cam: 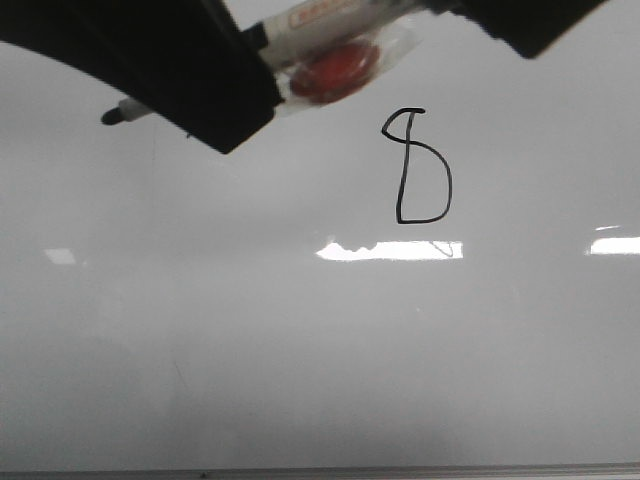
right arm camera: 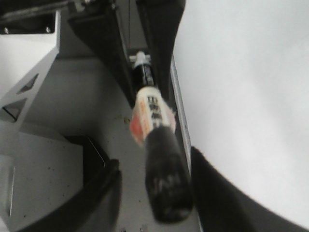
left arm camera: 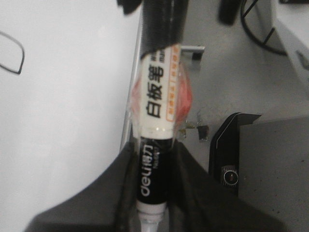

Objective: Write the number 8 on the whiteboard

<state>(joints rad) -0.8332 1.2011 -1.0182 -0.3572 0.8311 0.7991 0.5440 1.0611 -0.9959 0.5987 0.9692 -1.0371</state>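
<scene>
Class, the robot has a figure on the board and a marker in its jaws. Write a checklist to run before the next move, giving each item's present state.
1. Is the number 8 complete on the whiteboard: ok, lopsided but both loops are drawn.
2. Is the marker secure in the left gripper: ok, jaws shut on it.
3. Is the marker tip off the board: cannot tell.
4. Is the right gripper clear of the marker: not ok, its open jaws flank the black rear end.
</scene>
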